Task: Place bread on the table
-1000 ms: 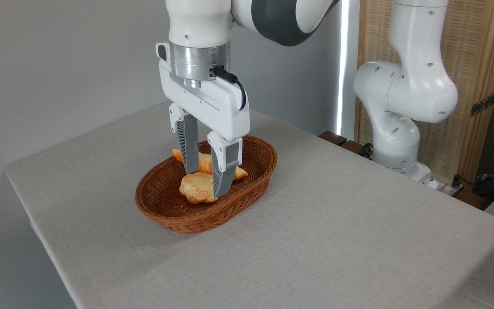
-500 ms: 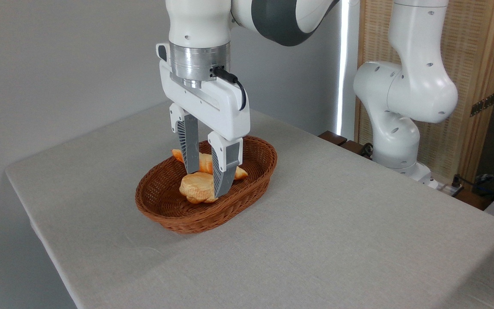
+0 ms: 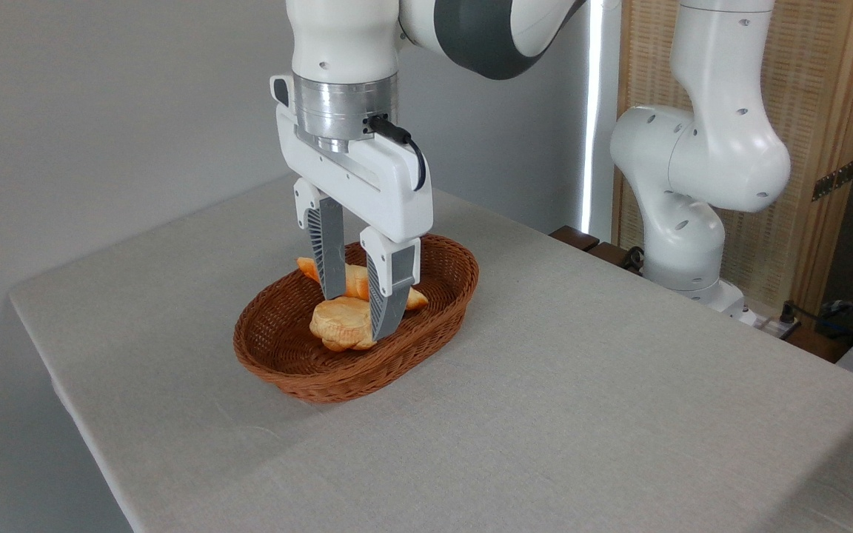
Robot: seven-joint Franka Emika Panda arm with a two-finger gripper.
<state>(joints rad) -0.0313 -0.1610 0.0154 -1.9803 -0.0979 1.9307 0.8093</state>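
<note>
Reaching down into a brown wicker basket [image 3: 437, 311] on a cloth-covered table [image 3: 582, 414]. Gripper [image 3: 356, 314] pointing straight down, jaws apart, hovering above the long golden bread [image 3: 356, 280] lying at the back of the basket, just behind a pale round bun [image 3: 338, 324]. Best done by lowering a little further, closing gently across the loaf's middle, avoiding the bun, then lifting clear of the rim.
</note>
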